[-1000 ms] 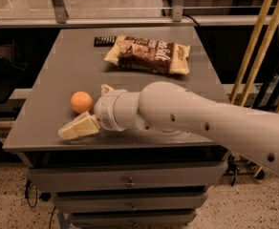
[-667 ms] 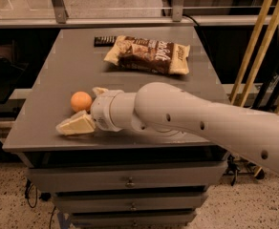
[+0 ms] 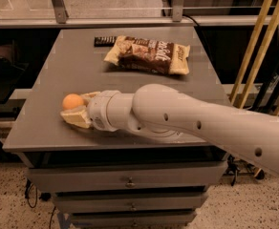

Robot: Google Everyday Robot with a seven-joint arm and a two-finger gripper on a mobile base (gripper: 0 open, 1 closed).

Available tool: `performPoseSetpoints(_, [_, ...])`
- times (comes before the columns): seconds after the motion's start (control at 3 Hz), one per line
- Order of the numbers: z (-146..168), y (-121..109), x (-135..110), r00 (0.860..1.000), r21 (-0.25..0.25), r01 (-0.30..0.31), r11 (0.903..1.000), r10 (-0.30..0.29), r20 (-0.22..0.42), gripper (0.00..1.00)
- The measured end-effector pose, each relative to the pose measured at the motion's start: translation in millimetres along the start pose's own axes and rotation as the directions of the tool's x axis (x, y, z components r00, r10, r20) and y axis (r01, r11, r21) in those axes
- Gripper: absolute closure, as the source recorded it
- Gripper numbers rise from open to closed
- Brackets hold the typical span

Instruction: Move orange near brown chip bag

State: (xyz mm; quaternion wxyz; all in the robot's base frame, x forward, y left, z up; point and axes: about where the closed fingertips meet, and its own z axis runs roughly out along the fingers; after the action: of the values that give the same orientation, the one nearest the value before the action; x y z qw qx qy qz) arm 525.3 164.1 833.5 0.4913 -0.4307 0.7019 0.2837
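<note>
**Gripper closes in on the orange**

The gripper has edged up along the front-left of the table over the last second and now sits right against the orange, which has slid slightly left with it. From here I can't tell whether it has clenched on the fruit or is only pressing against it. The brown chip bag lies well apart at the back. My read: the pick-up is just starting, and the carry is still to come.
</note>
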Motion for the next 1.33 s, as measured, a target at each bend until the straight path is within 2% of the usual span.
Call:
performPoseSetpoints(0.33, [-6.8,-10.4,-2.0,0.999,0.019,-0.025,0.9995,0.024,0.033,0.94])
performPoseSetpoints(0.67, [-31.4,-46.9,-9.8,0.997,0.108,-0.026,0.9939,0.018,0.077,1.00])
performPoseSetpoints(1.0, [-66.0,-88.5,-14.8,0.996,0.230,-0.014,0.9732,-0.006,0.087,1.00])
performPoseSetpoints(1.33, [-108.0,-137.5,-1.5,0.999,0.353,-0.014,0.9354,-0.004,0.052,1.00])
